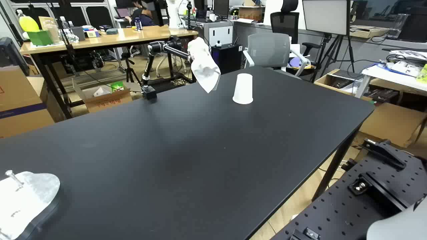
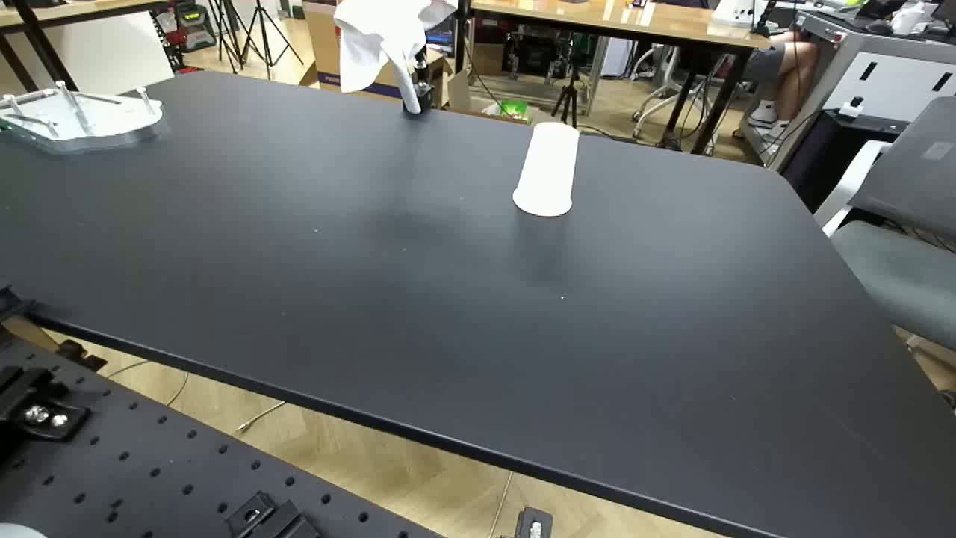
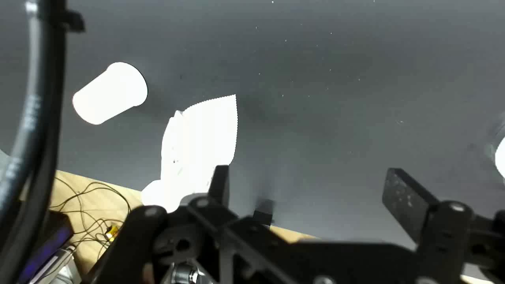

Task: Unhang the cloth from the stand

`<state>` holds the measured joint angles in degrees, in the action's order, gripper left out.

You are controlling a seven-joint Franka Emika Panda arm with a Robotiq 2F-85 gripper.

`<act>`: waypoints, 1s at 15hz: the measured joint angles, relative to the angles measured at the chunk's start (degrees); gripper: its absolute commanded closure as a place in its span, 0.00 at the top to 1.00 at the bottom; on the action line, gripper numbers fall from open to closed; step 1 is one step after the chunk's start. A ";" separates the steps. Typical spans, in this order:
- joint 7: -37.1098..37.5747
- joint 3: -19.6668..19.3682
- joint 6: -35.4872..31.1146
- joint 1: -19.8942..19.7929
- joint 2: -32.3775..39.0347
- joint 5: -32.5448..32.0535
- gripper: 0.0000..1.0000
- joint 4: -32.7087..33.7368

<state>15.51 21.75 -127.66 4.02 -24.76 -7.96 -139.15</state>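
Wrist view, left to right: black cabling [image 3: 44, 118] runs down the side, a white cup [image 3: 110, 93] stands near the white cloth [image 3: 203, 136], and the gripper [image 3: 311, 187] has its fingers spread well apart; whether the finger in front of the cloth touches it, I can't tell. In an exterior view, again from the left, I see a pale pegged board [image 1: 36, 190] on the dark table [image 1: 200, 160], then a jointed black stand [image 1: 154, 49] at the table's edge, the cloth hanging from the end of its arm, and the cup, wide rim down.
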 measured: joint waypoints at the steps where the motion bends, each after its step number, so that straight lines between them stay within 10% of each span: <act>1: 0.00 0.00 -0.01 0.00 0.02 0.00 1.00 0.01; 15: 0.29 -0.72 -0.10 0.14 0.24 -1.52 1.00 -0.06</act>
<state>15.81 21.03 -127.76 4.16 -24.52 -9.49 -139.21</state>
